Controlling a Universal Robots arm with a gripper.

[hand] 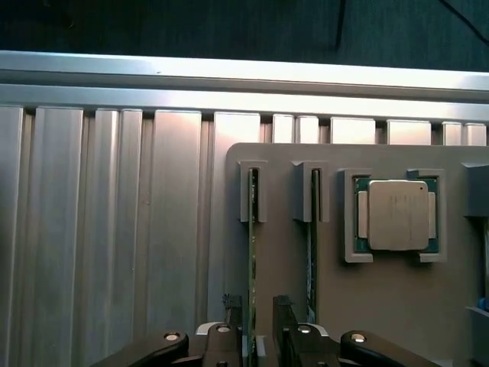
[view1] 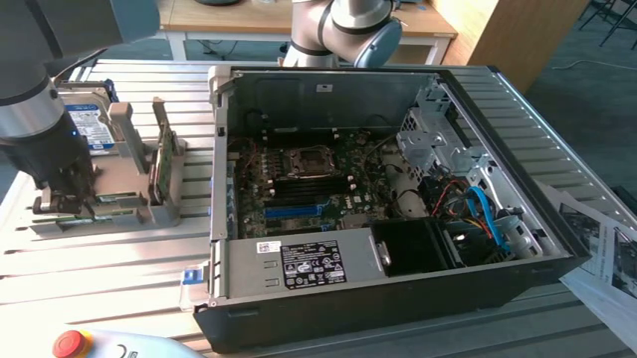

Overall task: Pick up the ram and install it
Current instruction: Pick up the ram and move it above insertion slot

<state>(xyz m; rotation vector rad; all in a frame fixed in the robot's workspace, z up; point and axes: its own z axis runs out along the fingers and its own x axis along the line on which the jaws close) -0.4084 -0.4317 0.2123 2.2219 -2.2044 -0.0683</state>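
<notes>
The ram (hand: 252, 260) stands on edge in a slot of the grey holder (hand: 290, 252), seen as a thin green strip. My gripper (hand: 257, 315) is down over it, open, with one finger (hand: 232, 317) on each side of the stick and a small gap to both. A second green stick (hand: 312, 252) stands in the neighbouring slot. In the exterior view my gripper (view1: 62, 207) is low over the near end of the holder (view1: 149, 209), at the exterior view's left of the open computer case (view1: 329, 257).
A square silver processor chip (hand: 397, 215) lies in a pocket of the holder beside the sticks. A hard drive (view1: 89, 123) stands at the holder's back. The motherboard (view1: 298, 183) lies open in the case. A red stop button (view1: 71, 341) and papers (view1: 607, 253) sit nearby.
</notes>
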